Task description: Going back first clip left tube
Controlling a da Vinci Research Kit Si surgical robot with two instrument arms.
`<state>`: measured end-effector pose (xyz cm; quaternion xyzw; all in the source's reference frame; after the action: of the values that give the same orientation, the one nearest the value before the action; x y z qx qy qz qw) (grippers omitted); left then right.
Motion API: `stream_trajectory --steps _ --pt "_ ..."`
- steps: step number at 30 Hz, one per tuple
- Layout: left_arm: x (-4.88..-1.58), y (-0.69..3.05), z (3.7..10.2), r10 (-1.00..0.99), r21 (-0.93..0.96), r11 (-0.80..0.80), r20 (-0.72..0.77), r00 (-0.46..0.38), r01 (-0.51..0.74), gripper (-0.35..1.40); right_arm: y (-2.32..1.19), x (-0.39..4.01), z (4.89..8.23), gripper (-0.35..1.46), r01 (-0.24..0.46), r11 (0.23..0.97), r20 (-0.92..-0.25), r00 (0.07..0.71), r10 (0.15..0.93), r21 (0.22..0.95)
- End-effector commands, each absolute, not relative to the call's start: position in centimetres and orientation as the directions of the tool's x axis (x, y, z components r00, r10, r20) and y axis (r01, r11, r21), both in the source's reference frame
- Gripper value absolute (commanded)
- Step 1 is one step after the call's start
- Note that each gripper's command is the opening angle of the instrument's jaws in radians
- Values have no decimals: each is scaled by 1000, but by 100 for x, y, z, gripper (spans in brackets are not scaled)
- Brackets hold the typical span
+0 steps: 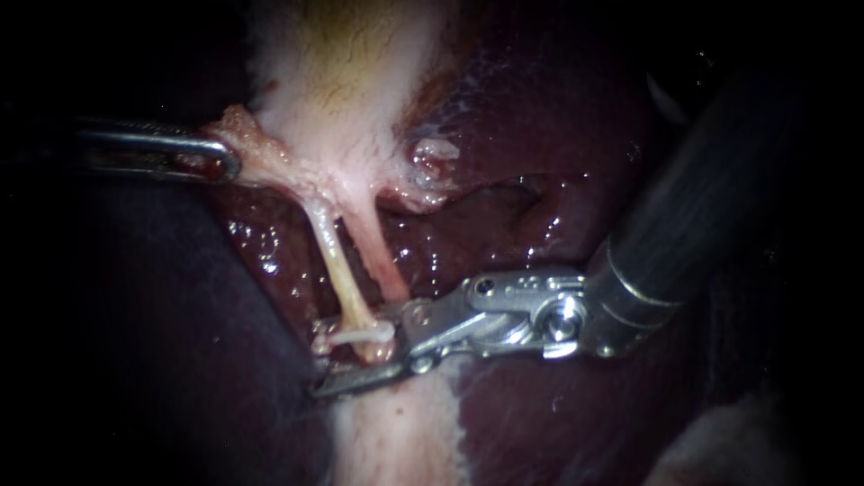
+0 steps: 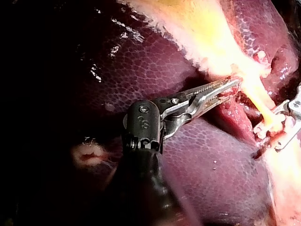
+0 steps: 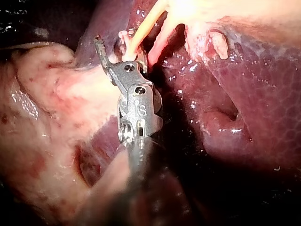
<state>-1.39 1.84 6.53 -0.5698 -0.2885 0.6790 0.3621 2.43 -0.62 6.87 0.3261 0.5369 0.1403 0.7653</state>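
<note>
a: how did the jaws of the right instrument stand?
b: spread, with a clear gap between them, and they gripped nothing. the lower jaw reached out to the left, past the foot of the left tube. the upper jaw showed shorter and lay just right of the clip.
a: did it touch the clip?
b: it was close against it, but i could not tell whether metal met it.
a: and where did the clip sit?
b: across the left tube, at the end away from the gallbladder, as a white bar lying crosswise. the tube was pale yellow and ran taut from the gallbladder's neck to the clip. the right tube, pinker, ran just beside it.
a: what about the left instrument?
b: its jaws were pressed onto a flap of pale tissue at the gallbladder's left edge, pinching it from both sides, well apart from the clip. in the left wrist view the flap sat at the very tips, with the toothed faces nearly together.
a: what lay around them?
b: the dark red liver, wet and shining, lay behind both tubes and under the right instrument's shaft.
</note>
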Motion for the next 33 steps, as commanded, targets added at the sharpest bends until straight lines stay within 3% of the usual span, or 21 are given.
stream_trajectory --steps 1,9,33 --pt "-139 183 654 820 -804 -571 -565 -89 -164 -35 -61 244 688 48 114 765 -740 376 557 634" --pt "-139 183 654 820 -804 -571 -565 -89 -164 -35 -55 245 693 50 80 811 -775 362 518 580" --pt "-139 183 654 820 -804 -572 -565 -89 -164 -35 -47 234 696 50 131 877 -850 346 397 463"
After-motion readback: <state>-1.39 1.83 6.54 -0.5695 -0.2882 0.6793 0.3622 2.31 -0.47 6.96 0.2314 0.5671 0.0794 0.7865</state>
